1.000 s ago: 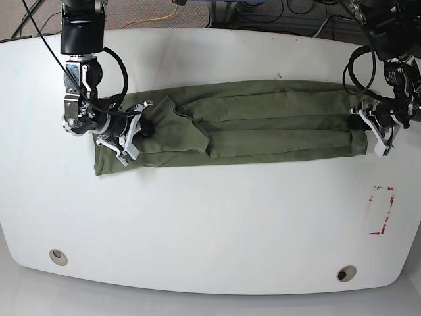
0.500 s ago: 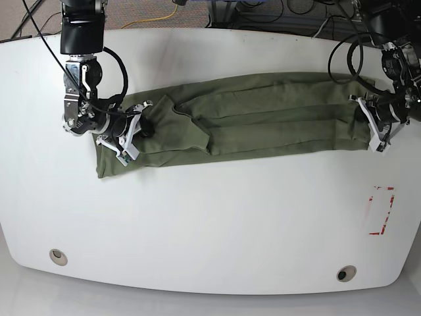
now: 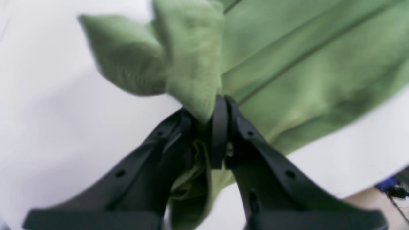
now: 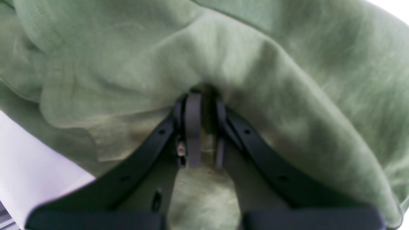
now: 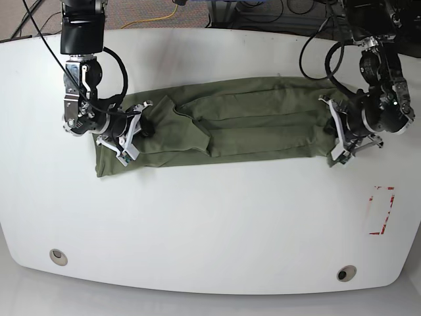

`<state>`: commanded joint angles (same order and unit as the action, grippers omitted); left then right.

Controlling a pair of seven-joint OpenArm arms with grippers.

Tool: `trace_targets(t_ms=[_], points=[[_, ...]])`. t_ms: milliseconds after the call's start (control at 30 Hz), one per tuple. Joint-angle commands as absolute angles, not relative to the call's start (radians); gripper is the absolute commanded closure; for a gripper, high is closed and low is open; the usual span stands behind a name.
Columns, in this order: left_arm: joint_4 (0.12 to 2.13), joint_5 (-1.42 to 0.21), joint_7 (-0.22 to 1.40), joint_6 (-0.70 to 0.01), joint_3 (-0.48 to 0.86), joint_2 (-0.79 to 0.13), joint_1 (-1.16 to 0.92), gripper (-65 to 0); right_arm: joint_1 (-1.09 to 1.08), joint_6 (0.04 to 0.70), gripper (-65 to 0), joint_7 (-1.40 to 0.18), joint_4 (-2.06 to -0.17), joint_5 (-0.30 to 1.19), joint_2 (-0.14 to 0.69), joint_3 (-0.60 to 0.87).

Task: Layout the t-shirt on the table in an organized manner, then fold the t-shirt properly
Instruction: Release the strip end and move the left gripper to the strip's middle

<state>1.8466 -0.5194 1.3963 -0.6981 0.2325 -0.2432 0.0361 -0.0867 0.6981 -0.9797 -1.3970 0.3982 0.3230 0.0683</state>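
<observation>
Left tool and my right tool each pinch an end of the olive-green cotton t-shirt, lengthwise-folded on the glossy white bench; bring ends together evenly, edges aligned.

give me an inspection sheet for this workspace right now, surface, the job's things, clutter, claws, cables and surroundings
Surface: white table, two grommet holes, red tape rectangle.
Job's things: olive t-shirt folded lengthwise into a long band across the table.
Clutter: nothing seen.
Claws: left claw shut on the t-shirt's end; right claw shut on cloth at the opposite end.
Cables: black cables looping off both arms; yellow cable beyond the table.
Surroundings: floor with more wiring behind.
</observation>
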Motion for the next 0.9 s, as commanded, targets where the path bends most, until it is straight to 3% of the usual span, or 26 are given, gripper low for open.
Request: trace_targets(t_ms=[467,900], points=[[1.797,-0.518,1.396,-0.698,0.139,0.035,0.110,-5.4,-0.087,0.698,-5.7,-0.980,-1.397,0.398,0.323,0.068],[1.782,-0.513,1.396,-0.698,0.082,0.104,0.128,-5.4,-0.087,0.698,-5.7,-0.980,-1.397,0.401,0.323,0.068]])
